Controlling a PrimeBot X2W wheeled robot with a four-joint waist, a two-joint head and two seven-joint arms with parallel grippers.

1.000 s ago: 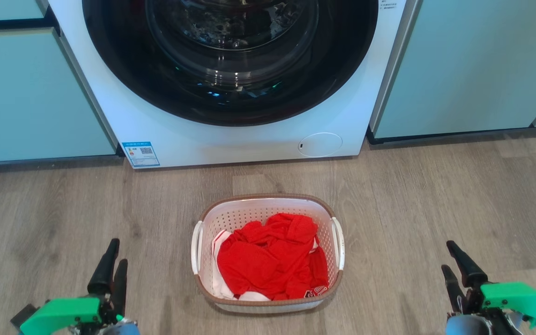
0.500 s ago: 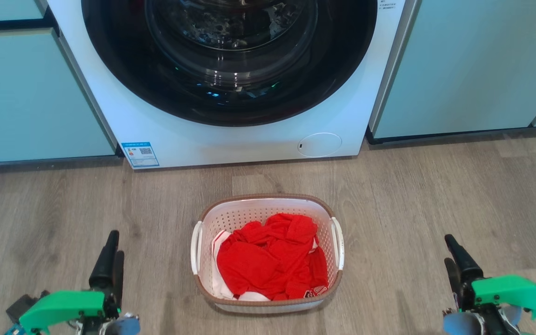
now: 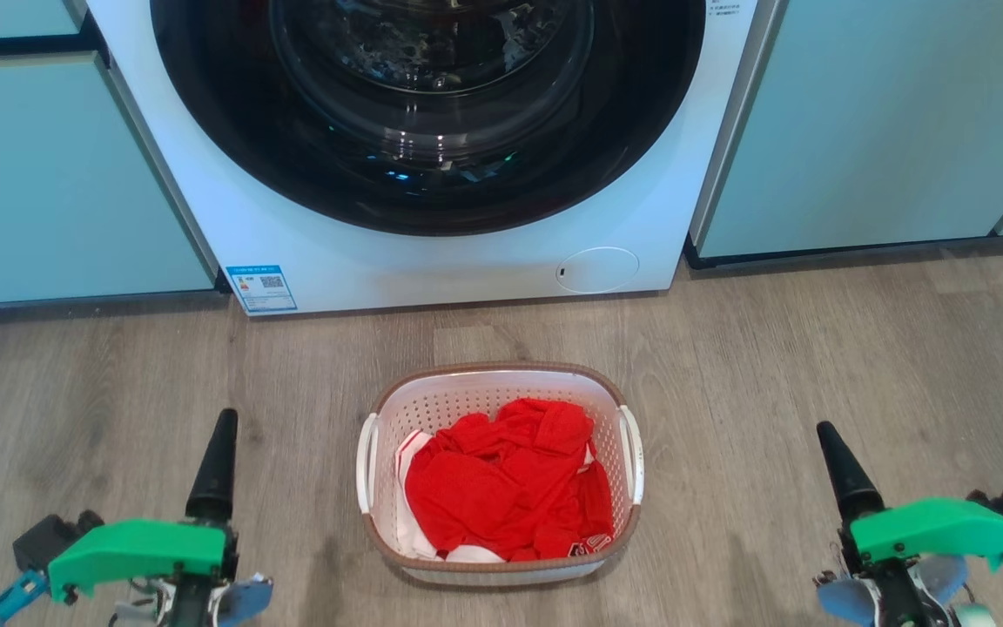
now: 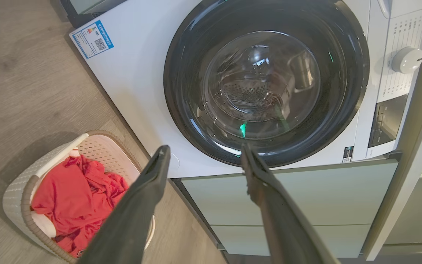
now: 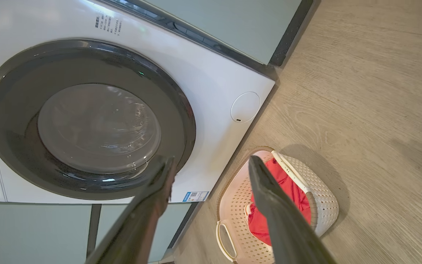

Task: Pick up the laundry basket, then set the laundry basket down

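Wood-look floor before a washing machine. The laundry basket, holding red clothing, stands unmoved mid-floor. Left gripper and right gripper have edged forward on either side, fingers wide apart and empty. Assessment: approach under way, lift not begun.

Left gripper, right gripper: long dark tapered fingers, bright green angular housings dotted with small dark screws, little blue tabs at the outer ends.

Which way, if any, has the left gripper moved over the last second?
Yes. Against the unmoved laundry basket, the left gripper has shifted up the head view, toward the washing machine.
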